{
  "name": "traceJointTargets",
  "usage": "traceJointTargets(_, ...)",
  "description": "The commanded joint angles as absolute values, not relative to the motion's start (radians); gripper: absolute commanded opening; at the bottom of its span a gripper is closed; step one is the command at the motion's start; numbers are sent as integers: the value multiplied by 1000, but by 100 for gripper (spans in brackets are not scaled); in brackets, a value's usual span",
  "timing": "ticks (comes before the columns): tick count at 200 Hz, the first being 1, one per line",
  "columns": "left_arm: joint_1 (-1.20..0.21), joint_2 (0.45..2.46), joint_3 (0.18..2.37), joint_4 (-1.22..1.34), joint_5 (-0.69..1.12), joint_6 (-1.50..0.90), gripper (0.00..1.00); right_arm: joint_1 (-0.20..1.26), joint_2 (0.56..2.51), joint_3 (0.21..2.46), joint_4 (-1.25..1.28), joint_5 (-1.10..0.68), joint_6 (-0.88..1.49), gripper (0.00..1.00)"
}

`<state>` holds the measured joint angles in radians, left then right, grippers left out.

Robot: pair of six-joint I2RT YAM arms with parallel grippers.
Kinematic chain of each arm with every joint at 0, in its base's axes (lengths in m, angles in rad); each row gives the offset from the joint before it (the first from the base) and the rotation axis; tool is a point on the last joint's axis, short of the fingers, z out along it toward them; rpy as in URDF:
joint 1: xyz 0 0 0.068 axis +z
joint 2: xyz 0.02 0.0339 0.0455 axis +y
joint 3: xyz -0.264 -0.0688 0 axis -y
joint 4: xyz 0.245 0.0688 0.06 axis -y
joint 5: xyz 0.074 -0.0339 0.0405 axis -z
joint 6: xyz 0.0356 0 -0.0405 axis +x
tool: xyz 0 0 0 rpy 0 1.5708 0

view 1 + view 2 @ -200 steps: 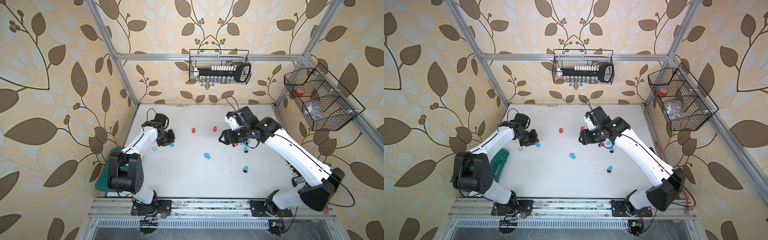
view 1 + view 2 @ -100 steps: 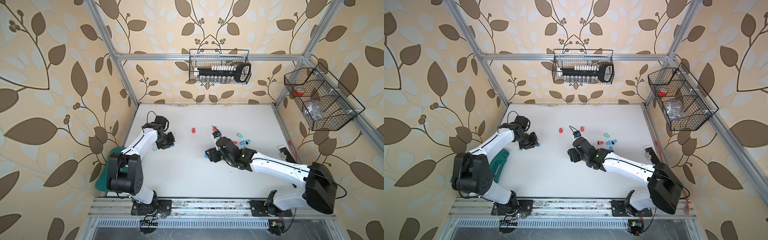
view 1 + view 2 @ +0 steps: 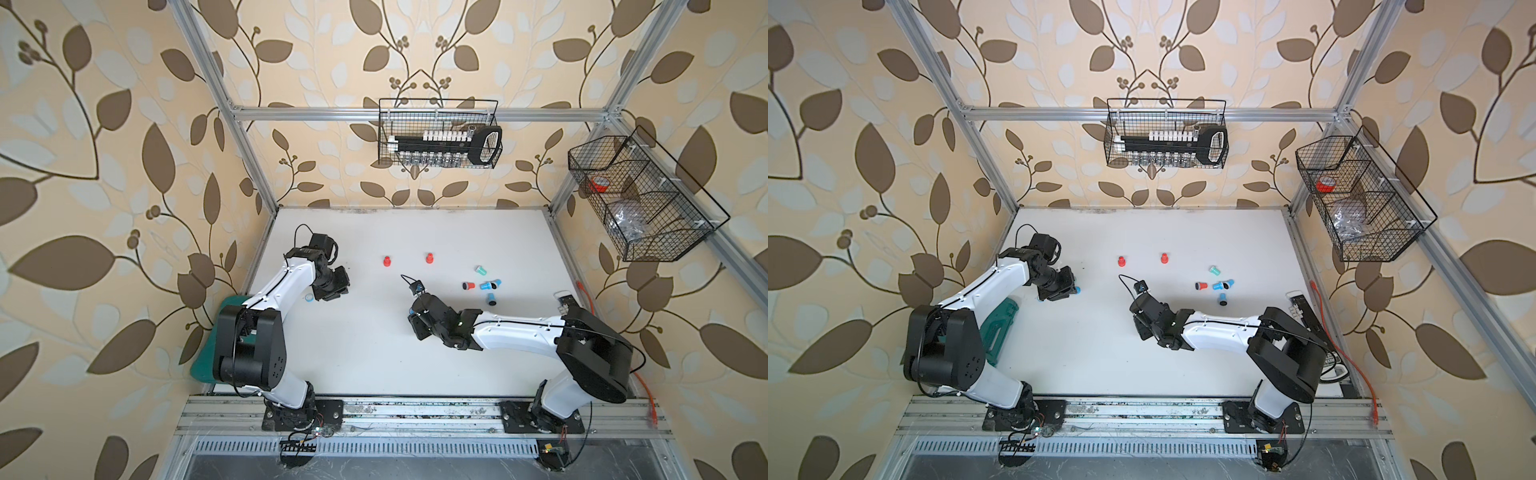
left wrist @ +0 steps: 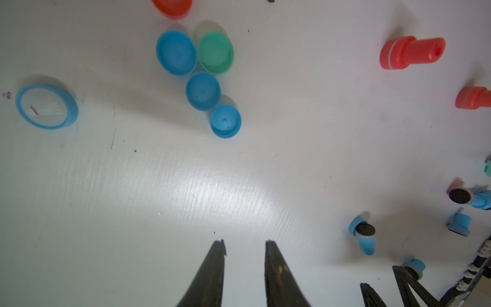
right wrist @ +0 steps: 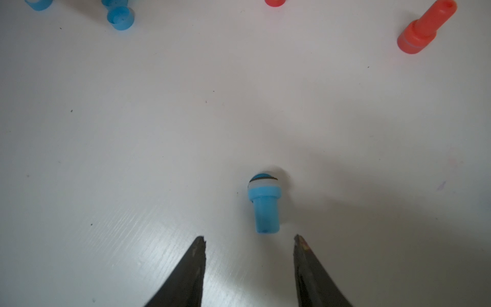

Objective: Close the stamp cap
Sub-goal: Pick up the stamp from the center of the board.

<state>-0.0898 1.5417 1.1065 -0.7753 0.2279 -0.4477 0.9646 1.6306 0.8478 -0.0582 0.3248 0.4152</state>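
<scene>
White desk (image 3: pixel 374 353) seen from above, with your two arms reaching in from the near edge. Your right pincer (image 5: pixel 249 238) hovers near the middle of the desk, its fingers spread fairly wide and holding nothing. Just beyond its tips and not touching them is an uncapped blue stamp (image 5: pixel 264 203), handle end toward the pincer and a dark rim showing at its wider end; in both top views the arm hides most of it. Your left pincer (image 4: pixel 245 242) is over the left side of the desk, fingers only narrowly parted, also empty. Ahead of it lie loose caps: a blue cap (image 4: pixel 176 51) touching a green cap (image 4: pixel 215 52), with two more blue caps (image 4: pixel 203 91) just beside them. Two red stamps (image 3: pixel 387 261) stand farther back, and other stamps (image 3: pixel 489 285) are scattered on the right
</scene>
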Motion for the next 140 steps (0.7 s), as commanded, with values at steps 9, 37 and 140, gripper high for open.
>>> traceJointTargets(9,-80,1519,1098,-776,222,-442,29,964,1679,880,-75,308,407,46)
traceJointTargets(37,-79,1519,1099,-775,224,-444,29,956,1691,876,-69,312,418,46)
traceJointTargets(140,-79,1524,1092,-772,222,-440,29,912,1732,920,-106,292,393,37)
